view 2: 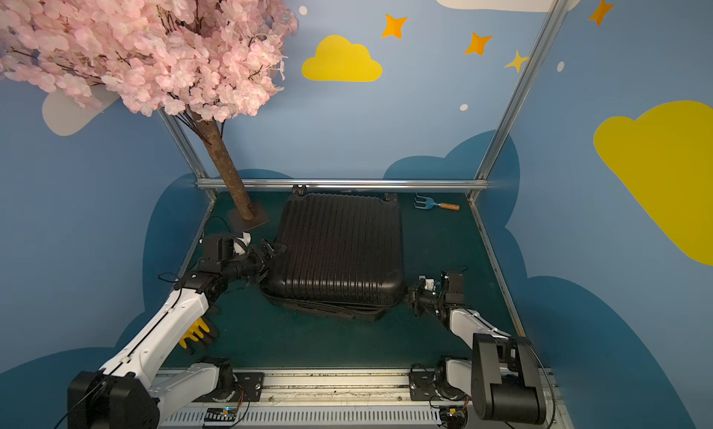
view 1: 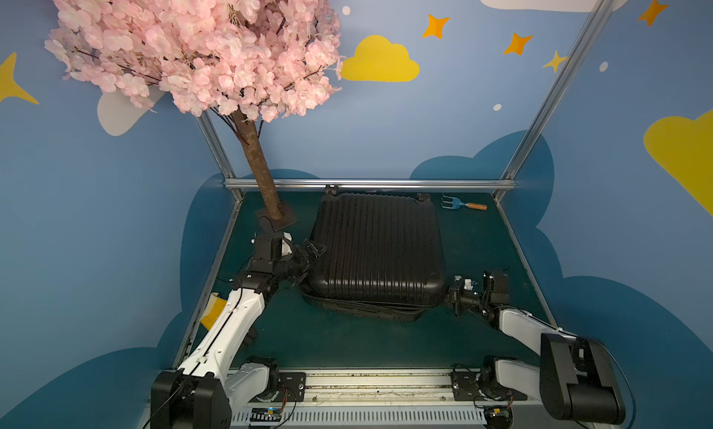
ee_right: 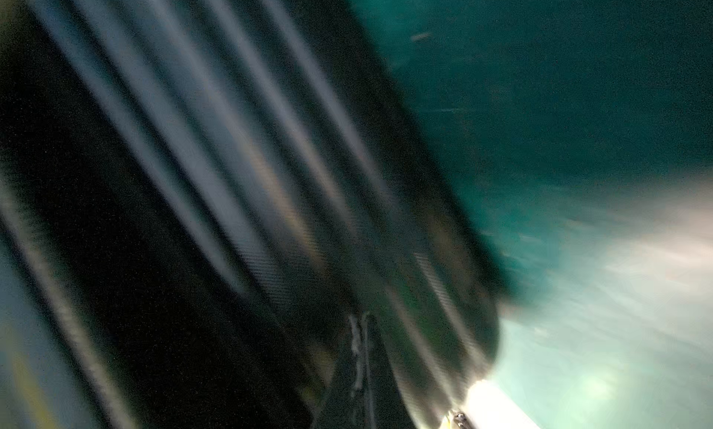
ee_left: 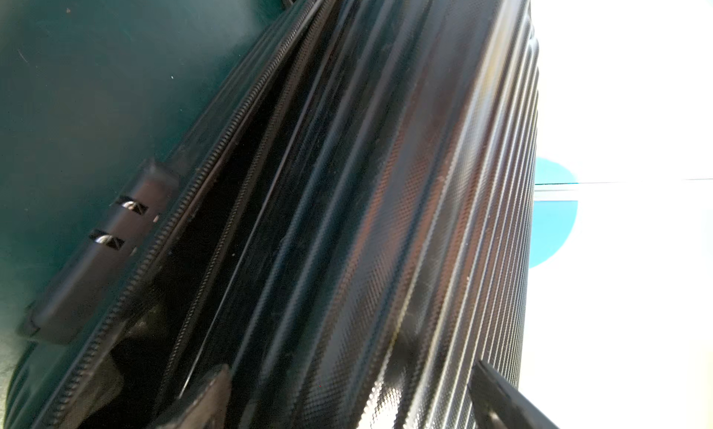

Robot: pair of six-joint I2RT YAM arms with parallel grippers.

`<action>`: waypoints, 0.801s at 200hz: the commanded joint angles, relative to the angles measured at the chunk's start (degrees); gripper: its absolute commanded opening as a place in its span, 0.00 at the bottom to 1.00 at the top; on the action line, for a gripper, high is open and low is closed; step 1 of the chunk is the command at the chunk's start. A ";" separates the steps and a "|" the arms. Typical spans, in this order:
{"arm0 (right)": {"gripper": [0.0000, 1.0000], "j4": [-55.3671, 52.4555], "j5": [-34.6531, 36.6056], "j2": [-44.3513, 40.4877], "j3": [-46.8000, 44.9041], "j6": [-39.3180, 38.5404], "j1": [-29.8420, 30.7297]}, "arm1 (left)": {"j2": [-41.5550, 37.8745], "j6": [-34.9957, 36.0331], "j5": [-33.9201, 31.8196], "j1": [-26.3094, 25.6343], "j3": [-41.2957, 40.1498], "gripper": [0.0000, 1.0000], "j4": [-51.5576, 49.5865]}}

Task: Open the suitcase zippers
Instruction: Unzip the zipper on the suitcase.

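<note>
On the green table [view 1: 482, 253] the black suitcase [view 1: 378, 249] lies flat at centre, the left gripper [view 1: 315, 250] straddling its left rim, jaws spread, the right gripper [view 1: 449, 297] at its near-right corner, jaws pressed together, the left-side zippers [ee_left: 216, 168] parted.

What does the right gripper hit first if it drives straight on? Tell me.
Most likely the suitcase: the right gripper, jaws shut, points at its near corner, close by. The blurred wrist view leaves unclear whether they already touch.
</note>
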 commanded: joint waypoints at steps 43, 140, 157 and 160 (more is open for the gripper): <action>0.00 4.95 -1.73 -12.96 4.91 7.73 3.78 | -2.48 0.50 5.08 -1.77 4.20 0.97 -3.93; 0.00 0.54 12.29 -13.79 21.75 7.86 8.53 | -10.33 14.58 -25.17 -2.04 26.71 1.00 -28.71; 0.00 1.08 14.92 -7.11 31.51 6.76 9.21 | -10.59 15.84 -30.98 -2.53 30.35 1.00 -32.15; 0.00 1.04 15.51 -5.68 33.37 6.41 9.28 | -10.72 15.94 -31.49 -2.68 30.60 1.00 -32.37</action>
